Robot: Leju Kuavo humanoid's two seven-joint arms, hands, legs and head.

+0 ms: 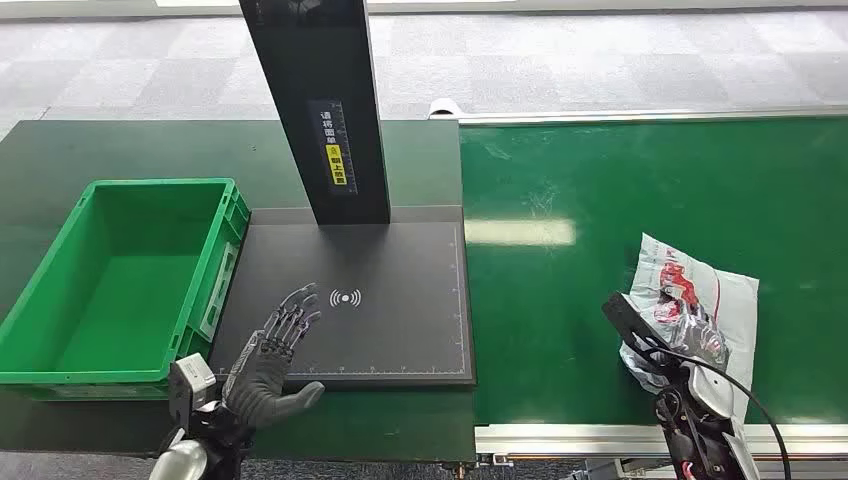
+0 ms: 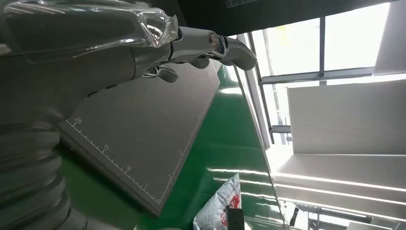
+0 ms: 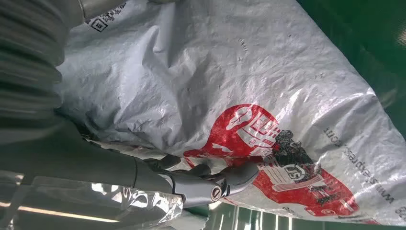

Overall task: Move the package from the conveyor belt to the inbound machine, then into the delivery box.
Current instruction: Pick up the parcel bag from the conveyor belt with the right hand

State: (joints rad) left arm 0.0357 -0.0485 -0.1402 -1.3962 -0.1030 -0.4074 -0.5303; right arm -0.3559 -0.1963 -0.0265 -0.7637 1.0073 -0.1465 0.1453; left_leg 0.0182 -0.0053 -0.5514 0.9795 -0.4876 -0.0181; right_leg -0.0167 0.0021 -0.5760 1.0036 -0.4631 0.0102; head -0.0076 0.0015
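Note:
A grey plastic mailer package (image 1: 700, 285) with red print lies on the green conveyor belt (image 1: 600, 180) at the right. My right hand (image 1: 682, 345) is on its near edge, and the bag is crumpled around the fingers. Up close, the thumb (image 3: 225, 184) and dark fingers press into the package (image 3: 239, 72). My left hand (image 1: 275, 350) hovers with fingers spread over the near left corner of the inbound machine's black plate (image 1: 400, 330), holding nothing. The left wrist view has that hand (image 2: 143, 43) above the plate (image 2: 143, 129), with the package (image 2: 220, 211) beyond.
The machine's black post (image 1: 320, 100) rises at the back of the plate. An empty green delivery box (image 1: 40, 300) stands to the plate's left on the dark table. The conveyor's metal rail (image 1: 560, 438) runs along the near edge.

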